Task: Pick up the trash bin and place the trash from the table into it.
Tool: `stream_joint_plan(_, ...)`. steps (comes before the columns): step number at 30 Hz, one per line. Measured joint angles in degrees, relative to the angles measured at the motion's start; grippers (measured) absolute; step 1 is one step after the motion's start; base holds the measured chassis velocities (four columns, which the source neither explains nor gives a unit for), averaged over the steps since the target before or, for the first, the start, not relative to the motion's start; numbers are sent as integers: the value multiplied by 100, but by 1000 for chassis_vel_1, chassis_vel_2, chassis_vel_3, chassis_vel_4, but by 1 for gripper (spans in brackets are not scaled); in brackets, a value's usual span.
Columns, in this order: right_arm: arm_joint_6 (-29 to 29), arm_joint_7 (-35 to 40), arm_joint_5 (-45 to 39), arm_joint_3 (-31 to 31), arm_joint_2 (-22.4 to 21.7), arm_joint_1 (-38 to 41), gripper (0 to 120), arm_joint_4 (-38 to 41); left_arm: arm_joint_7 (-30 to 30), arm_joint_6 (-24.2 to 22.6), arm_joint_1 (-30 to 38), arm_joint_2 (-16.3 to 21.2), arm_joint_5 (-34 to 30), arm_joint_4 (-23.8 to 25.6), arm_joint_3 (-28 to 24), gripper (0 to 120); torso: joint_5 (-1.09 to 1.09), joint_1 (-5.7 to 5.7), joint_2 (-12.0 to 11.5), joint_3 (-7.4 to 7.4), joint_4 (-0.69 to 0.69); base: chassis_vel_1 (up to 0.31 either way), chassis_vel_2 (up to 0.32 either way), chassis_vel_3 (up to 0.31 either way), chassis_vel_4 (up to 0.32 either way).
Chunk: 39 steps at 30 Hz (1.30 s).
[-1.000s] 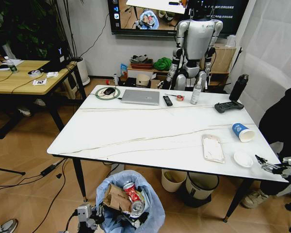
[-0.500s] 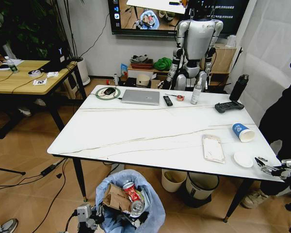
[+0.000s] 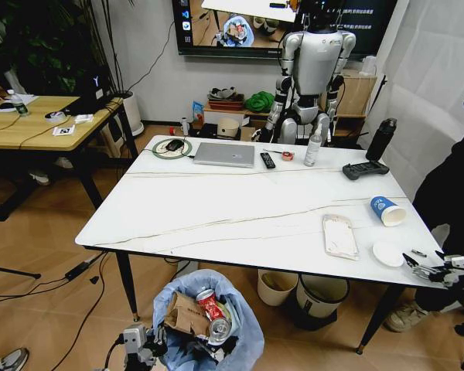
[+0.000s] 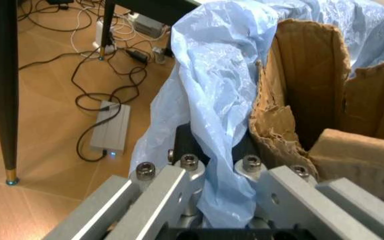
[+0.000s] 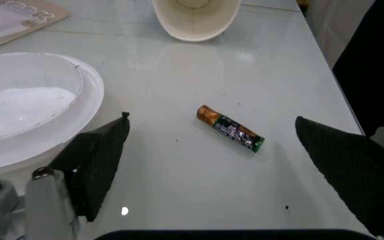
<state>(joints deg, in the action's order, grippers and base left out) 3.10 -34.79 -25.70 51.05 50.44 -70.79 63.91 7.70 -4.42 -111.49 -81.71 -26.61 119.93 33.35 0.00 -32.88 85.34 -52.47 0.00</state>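
Over the table (image 3: 240,216), right gripper (image 5: 212,150) gapes wide, empty, straddling a battery (image 5: 230,128).

Head camera overlooks the table (image 3: 240,209) from above; wrist cameras sit close, right sharing its corner.

The left gripper (image 4: 209,200) has grey metal fingers with hex-socket screws; the right gripper (image 5: 212,150) wears black textured pads.
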Motion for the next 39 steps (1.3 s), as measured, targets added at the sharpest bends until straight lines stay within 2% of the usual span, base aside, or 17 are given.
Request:
stream_joint_plan(2,-22,-47,-14,-11,-19,26,79,-50,-2,-5,12,-11,0,1,-6,0,0,0,0,0,0,0,0,0,0)
stream_joint_plan(4,-29,-54,-18,-11,-23,30,76,-65,-3,-8,15,-12,0,1,-10,0,0,0,0,0,0,0,0,0,0)
stream_joint_plan(9,-33,-117,-31,-4,-44,41,53,-138,-6,-19,30,-9,-1,1,-16,0,-2,0,0,0,0,0,0,0,0)
stream_joint_plan(12,-33,-127,-32,1,-45,41,47,-148,-7,-21,30,-5,-2,1,-17,0,-2,0,0,0,0,0,0,0,0)
stream_joint_plan(14,-33,-156,-31,9,-45,41,35,-159,-8,-22,31,1,-6,0,-18,0,-1,0,0,0,0,0,0,0,0)
stream_joint_plan(17,-33,-169,-31,18,-46,37,29,-160,-9,-23,30,10,-9,1,-17,0,-1,0,0,0,0,0,0,0,0)
stream_joint_plan(24,-34,-226,-15,67,-37,-30,0,-106,-11,-34,18,30,-14,35,-22,0,1,0,0,0,0,0,0,0,0)
stream_joint_plan(34,-39,-272,-84,209,3,-153,0,122,-12,-39,12,77,-19,42,-39,0,-1,0,0,0,-1,0,0,0,0)
stream_joint_plan(39,40,-487,-464,571,77,-542,0,1208,-13,-47,21,117,-44,42,-55,0,-3,0,0,0,-1,0,0,0,0)
